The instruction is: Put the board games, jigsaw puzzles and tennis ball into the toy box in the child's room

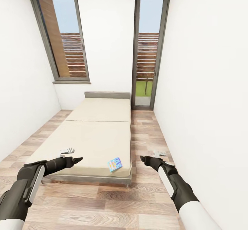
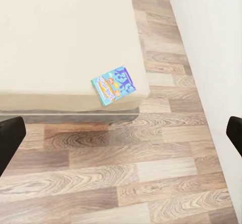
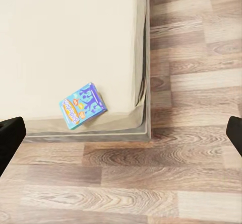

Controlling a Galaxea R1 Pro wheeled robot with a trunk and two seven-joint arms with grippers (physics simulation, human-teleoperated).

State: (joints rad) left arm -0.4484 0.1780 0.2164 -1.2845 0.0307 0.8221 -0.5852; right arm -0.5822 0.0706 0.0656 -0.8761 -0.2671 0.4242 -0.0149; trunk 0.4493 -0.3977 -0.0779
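One board game [image 1: 114, 164] lies on the bed [image 1: 93, 133] between both pincers.

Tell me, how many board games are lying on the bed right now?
1. A small blue board game lies flat near the foot corner of the bed, on the robot's right side, close to the mattress edge. No other game shows on the mattress.

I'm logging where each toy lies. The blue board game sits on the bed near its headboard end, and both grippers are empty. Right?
Not quite. The blue board game lies on the bed at the foot-end corner nearest the robot, far from the headboard, as the head view shows. The left gripper and the right gripper are indeed empty.
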